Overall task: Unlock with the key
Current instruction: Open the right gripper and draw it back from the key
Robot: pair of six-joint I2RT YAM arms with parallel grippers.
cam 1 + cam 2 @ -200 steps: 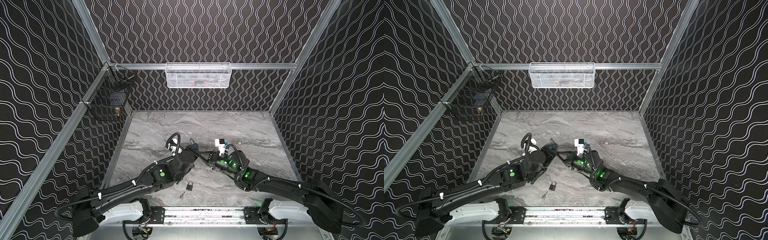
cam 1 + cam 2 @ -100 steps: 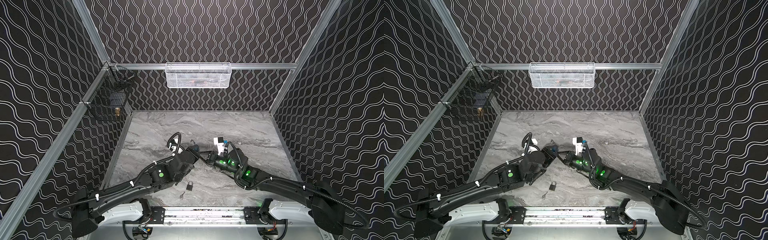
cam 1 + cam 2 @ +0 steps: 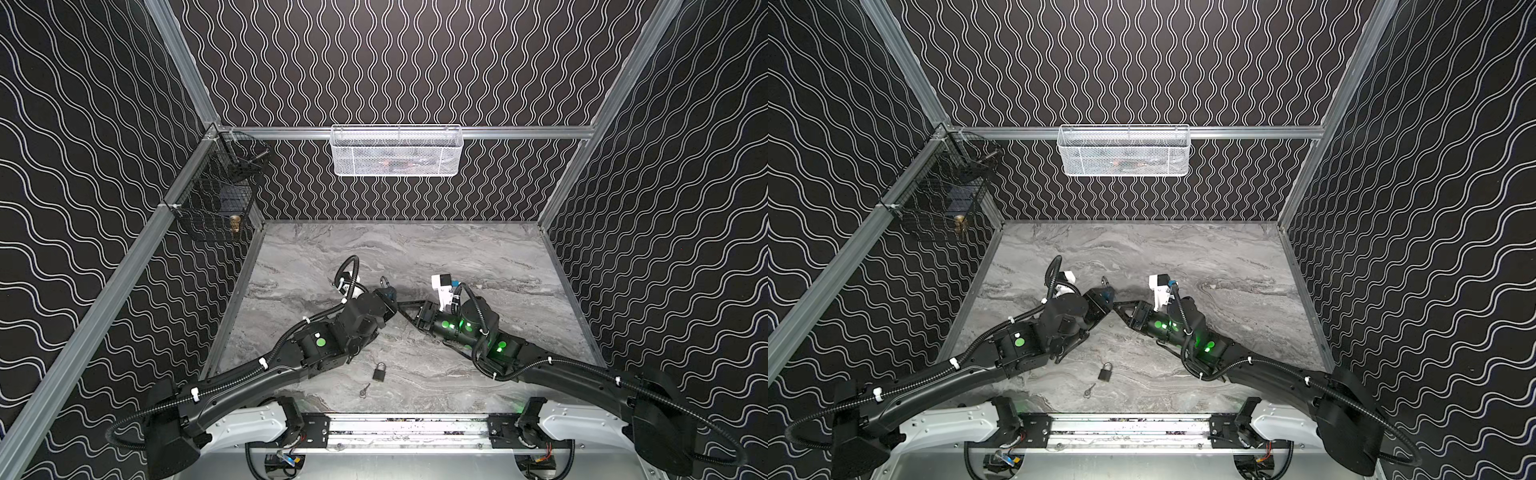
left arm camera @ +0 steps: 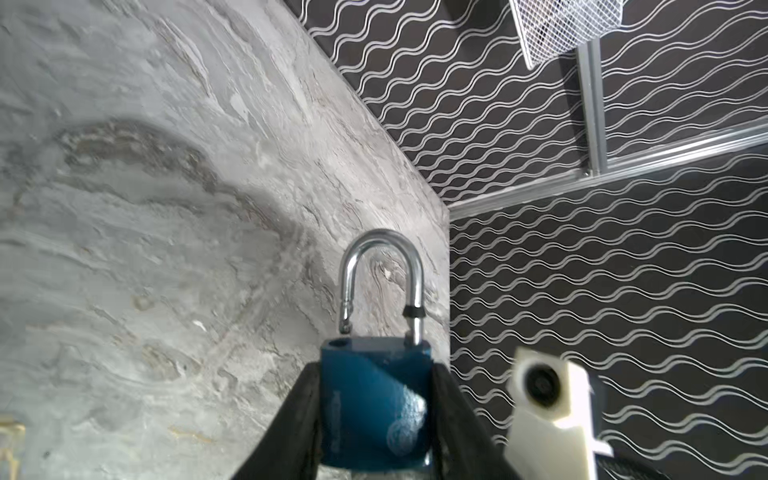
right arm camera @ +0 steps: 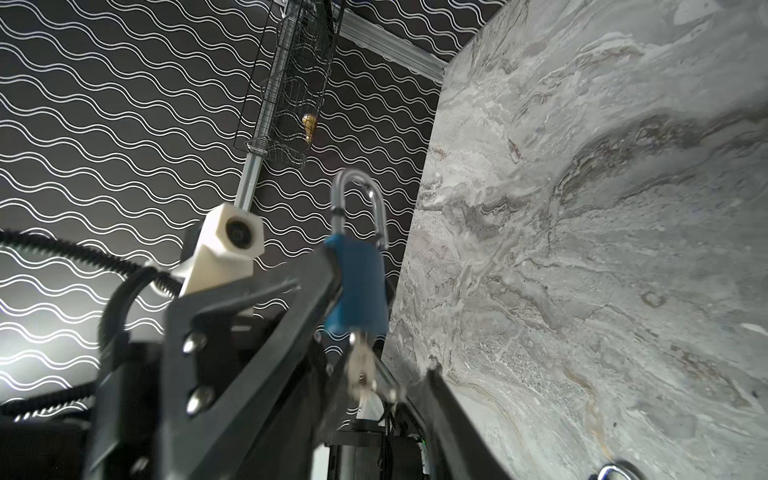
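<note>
Protruding key (image 5: pixel 360 368) between seemingly parted right jaws; left jaws clamping blue padlock (image 4: pixel 374 403).

text: none legible | blue padlock (image 4: pixel 374 399): round stamp, embossed line, both unreadable

Your blue padlock (image 4: pixel 374 399) is well apart from the black padlock (image 3: pixel 379 371), beyond it in both top views. Its chrome shackle (image 4: pixel 380 282) stands open, one leg free above its hole, and points away from the black padlock. Your silver key (image 5: pixel 360 365) sits in the keyway at the body's opposite end.
</note>
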